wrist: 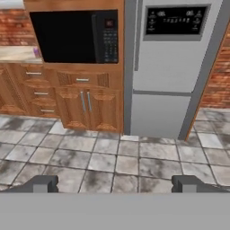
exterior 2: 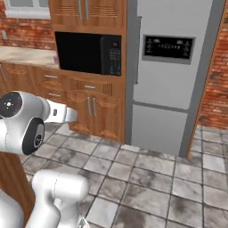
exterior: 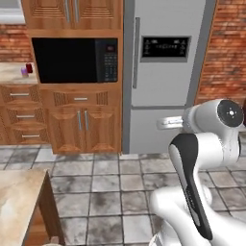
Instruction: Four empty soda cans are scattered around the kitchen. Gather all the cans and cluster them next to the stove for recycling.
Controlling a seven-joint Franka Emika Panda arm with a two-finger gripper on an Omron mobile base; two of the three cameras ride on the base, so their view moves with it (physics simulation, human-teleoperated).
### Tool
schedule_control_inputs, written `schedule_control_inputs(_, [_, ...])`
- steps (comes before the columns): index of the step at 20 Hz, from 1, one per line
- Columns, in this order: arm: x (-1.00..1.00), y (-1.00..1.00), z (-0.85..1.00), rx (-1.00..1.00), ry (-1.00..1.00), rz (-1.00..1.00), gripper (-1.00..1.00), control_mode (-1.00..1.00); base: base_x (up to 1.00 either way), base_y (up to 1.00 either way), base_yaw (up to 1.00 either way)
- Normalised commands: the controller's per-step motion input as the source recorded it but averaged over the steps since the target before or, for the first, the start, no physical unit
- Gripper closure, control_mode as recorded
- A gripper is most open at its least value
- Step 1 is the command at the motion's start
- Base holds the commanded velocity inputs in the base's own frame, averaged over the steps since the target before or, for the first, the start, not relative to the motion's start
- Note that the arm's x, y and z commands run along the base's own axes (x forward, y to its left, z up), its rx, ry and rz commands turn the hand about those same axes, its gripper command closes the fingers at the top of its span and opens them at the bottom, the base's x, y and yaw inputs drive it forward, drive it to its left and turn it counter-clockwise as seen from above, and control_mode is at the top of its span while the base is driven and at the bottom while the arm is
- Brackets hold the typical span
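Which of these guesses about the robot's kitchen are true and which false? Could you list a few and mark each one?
1. The gripper is clamped on a red can. False: its fingers stand wide apart with nothing between them.
2. A built-in microwave sits in wooden cabinets, left of the grey fridge. True.
3. The floor is wooden planks. False: it is grey mottled tile.
4. A small dark red can stands on the counter left of the microwave. True.
5. The fridge door hangs open. False: it is shut.
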Motion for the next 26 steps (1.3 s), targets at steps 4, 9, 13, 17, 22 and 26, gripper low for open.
schedule_control_inputs(4, [0.00,0.00,0.00,0.00,0.00,0.00,-1.00,1.00,0.17,-0.74,0.00])
schedule_control_inputs(9, [0.00,0.00,0.00,0.00,0.00,0.00,-1.00,1.00,0.26,-0.62,0.01])
schedule_control_inputs(13, [0.00,0.00,0.00,0.00,0.00,0.00,-1.00,1.00,0.58,-0.19,0.09])
schedule_control_inputs(17, [0.00,0.00,0.00,0.00,0.00,0.00,-1.00,1.00,0.81,0.00,0.21])
schedule_control_inputs(22, [0.00,0.00,0.00,0.00,0.00,0.00,-1.00,1.00,0.59,0.00,0.34])
schedule_control_inputs(26, [0.00,0.00,0.00,0.00,0.00,0.00,-1.00,1.00,0.52,0.00,0.34])
